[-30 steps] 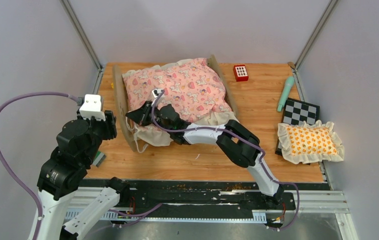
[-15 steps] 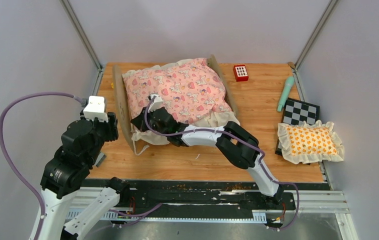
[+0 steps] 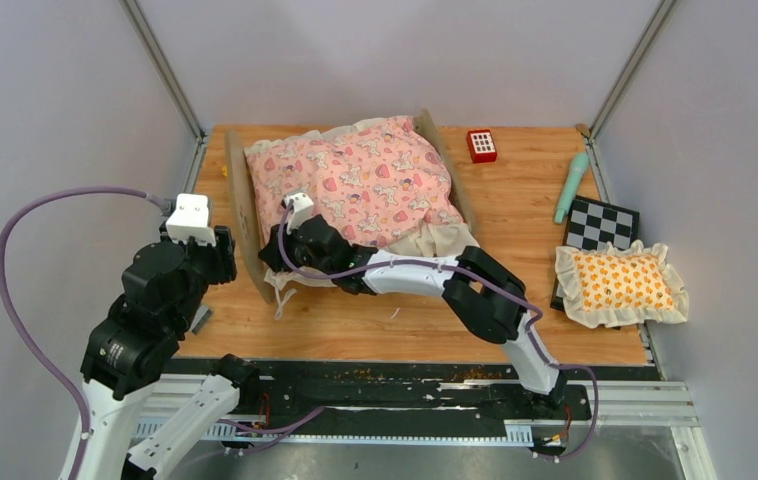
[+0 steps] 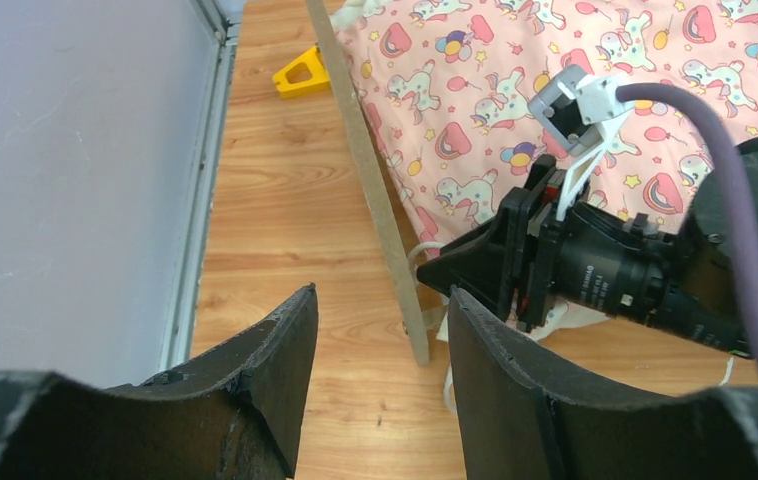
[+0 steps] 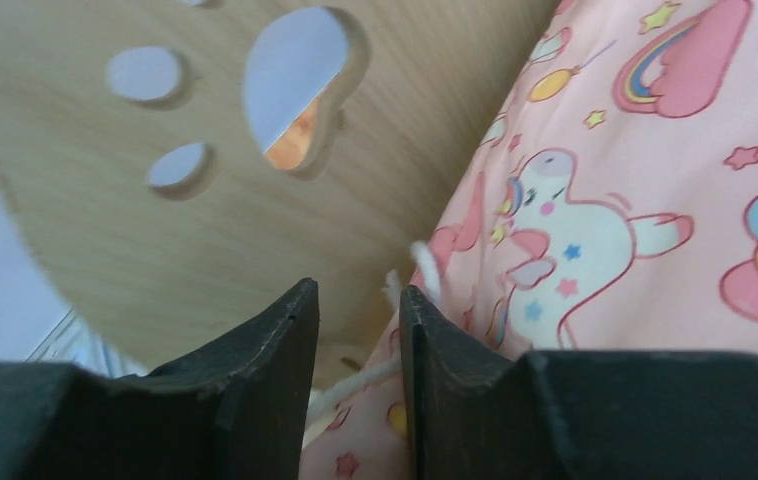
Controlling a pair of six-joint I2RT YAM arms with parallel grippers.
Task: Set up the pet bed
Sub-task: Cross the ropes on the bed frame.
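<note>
Looking down from above, I see the pet bed sitting on the far side of the table, straight ahead of both arms, with its pink unicorn quilt heaped over the top. My right gripper is stretched out low across the near left corner of the bed, its tip just beside the wooden headboard. On its own wrist camera the headboard's paw-print cutout sits above and left of the fingers, and the quilt fills everything to their right. The jaws stand a little apart with a narrow gap, and a thin white cord hangs loosely just above that gap, not pinched as far as I can tell. My left gripper hovers to the left of the bed with its jaws apart and nothing between them. Just ahead of it is the edge of the headboard, and the right gripper's tip lies just past that on its right. Farther ahead and to its left, a small yellow piece lies on the wood beside the wall. Well away to the right of the right gripper I see a frilled orange pillow partly covering a checkered board, with a teal stick and a red block beyond them
</note>
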